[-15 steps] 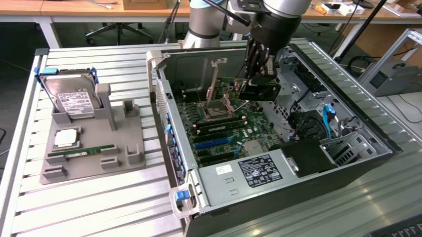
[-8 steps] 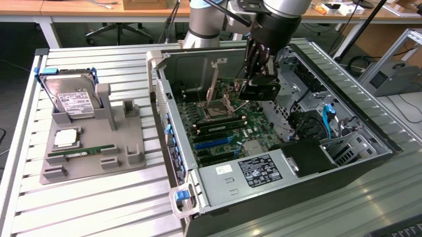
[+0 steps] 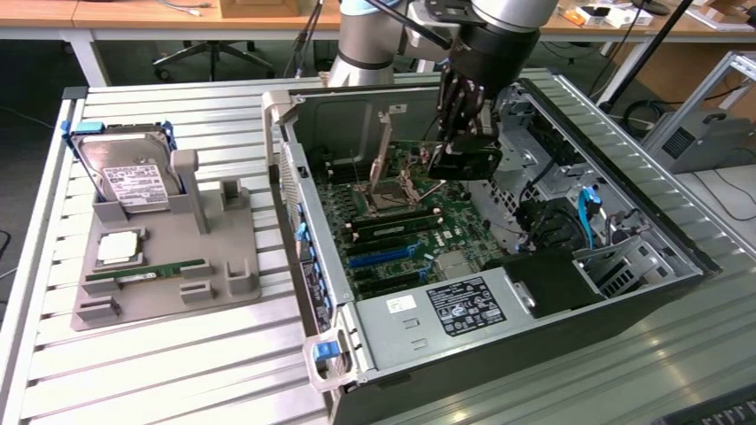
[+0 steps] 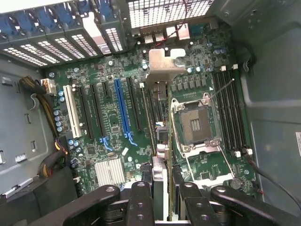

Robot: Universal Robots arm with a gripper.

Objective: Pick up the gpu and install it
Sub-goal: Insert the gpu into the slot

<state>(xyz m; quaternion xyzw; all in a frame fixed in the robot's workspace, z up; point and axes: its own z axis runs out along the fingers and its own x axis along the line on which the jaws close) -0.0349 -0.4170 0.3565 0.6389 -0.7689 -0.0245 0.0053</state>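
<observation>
Closest in, on the wrist view: clamped between the dark fingers [image 4: 141, 200] of the gripper [image 4: 160, 195], the gpu [image 4: 160, 155] – pinched across its thin body, and so seen edge-on. Held upright like that for a reason, by the look of it: connector edge facing down at the motherboard [image 4: 113, 129], long side running the same way as the expansion slots. Hanging above the board rather than seated, just beside the long blue slot [image 4: 121, 106], on the side toward the open CPU socket [image 4: 195, 122]. Hard to say which black slot it lines up with.

Further along the card, its silvery bracket [image 4: 164, 61], reaching toward the vented rear wall of the case [image 4: 164, 12] – the right end for a bracket, given the slot covers there. Well off to the other side, near the case's side wall, the white slot [image 4: 71, 113] and the ribbed heatsink [image 4: 109, 172].

Now the pose, from the exterior view. Reaching steeply down from above into the open computer case [image 3: 283, 177], wrist nearly vertical, gripper [image 3: 463, 150] low inside the case with the black gpu [image 3: 466, 165] under it – over the middle of the board, nearer the case's far wall than its near corner.

Beyond the case, toward the exterior view's left edge of the slatted table [image 3: 177, 106], the grey fixture [image 3: 225, 266]: hard drive [image 3: 130, 181] propped at its far end, green memory stick [image 3: 148, 274] lying near its front edge.
</observation>
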